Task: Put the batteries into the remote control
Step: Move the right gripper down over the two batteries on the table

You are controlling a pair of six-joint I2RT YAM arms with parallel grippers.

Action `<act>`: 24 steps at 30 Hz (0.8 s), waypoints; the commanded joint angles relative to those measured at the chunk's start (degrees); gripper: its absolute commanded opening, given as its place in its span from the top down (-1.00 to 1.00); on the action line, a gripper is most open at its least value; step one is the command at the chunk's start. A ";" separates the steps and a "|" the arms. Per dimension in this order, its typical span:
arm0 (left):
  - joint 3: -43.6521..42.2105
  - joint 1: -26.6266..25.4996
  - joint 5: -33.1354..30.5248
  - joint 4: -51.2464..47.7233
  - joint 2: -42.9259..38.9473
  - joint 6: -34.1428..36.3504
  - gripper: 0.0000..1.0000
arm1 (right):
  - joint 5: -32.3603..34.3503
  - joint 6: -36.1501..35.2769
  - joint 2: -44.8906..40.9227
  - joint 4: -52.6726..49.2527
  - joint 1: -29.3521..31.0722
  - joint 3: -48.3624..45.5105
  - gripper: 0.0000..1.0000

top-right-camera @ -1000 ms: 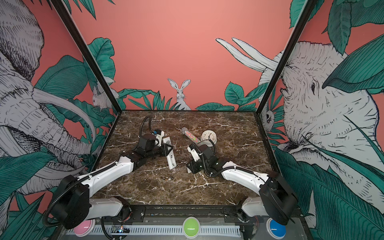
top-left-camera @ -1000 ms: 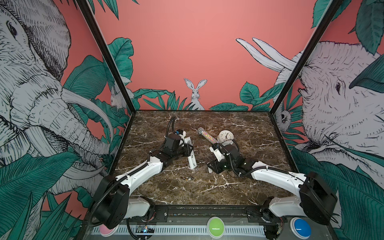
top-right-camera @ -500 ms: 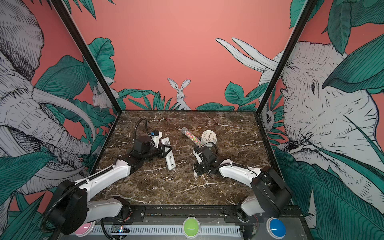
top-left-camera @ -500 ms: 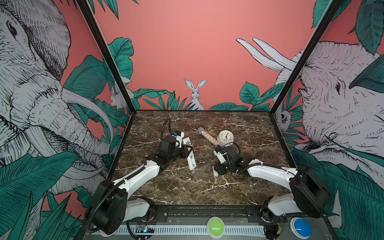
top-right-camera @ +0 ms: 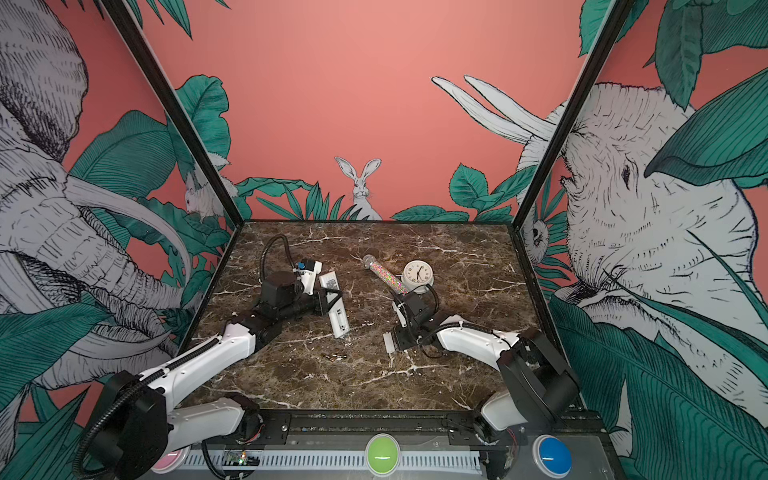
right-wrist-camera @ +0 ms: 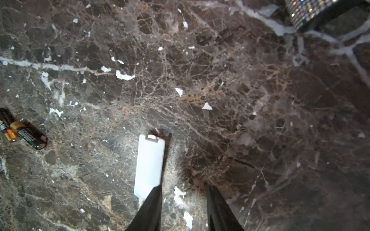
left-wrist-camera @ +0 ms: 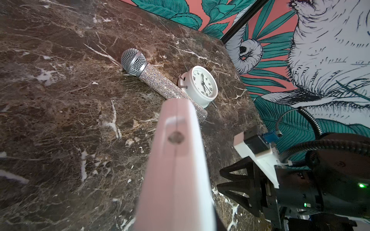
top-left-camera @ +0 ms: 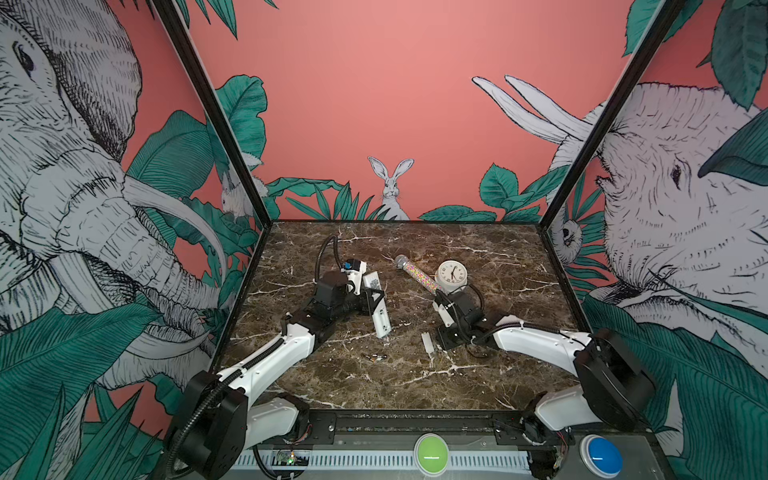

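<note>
So the left gripper (top-left-camera: pixel 372 300) is clamped across the middle of the long slim white plastic remote control (top-left-camera: pixel 383 322). It holds it tilted over the left-middle of the brown marble worktop (top-left-camera: pixel 415 386), and I can't tell if the low end touches the marble. The right gripper (right-wrist-camera: pixel 184 188) has its black jaws spread with nothing between them, hovering low, right of centre. Just beside one fingertip a small white plastic battery cover (right-wrist-camera: pixel 149 162) lies flat on the worktop, so I'd say the compartment is open and we're at the fetch-a-battery step. The two small dark cylindrical batteries with gold ends (right-wrist-camera: pixel 26 133) seem to touch each other nearer the front edge, roughly midway between the arms, apart from cover and remote. Next move, I reckon: the right gripper swings over, pinches one across its body and minds the polarity, since they're round and will roll. Towards the back edge, a glittery microphone with a silver mesh head (left-wrist-camera: pixel 152 80) lies just beside a round white alarm clock (left-wrist-camera: pixel 202 84). Writing-wise, the white print on the batteries and a dark sticker on the remote's far end are too blurry to read. Only the clock's numerals come through.
</note>
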 commanded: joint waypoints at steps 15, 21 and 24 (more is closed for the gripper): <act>-4.10 12.61 7.15 -2.40 -6.69 -3.31 1.00 | -2.48 -9.85 -1.84 1.13 9.41 9.01 -0.27; -5.64 19.46 8.81 -7.84 -11.50 -2.65 1.00 | -5.32 -13.62 1.85 3.18 12.42 10.26 -0.30; -6.50 21.91 9.44 -9.09 -12.46 -2.80 1.00 | -6.39 -14.86 4.84 3.78 14.04 11.60 -0.27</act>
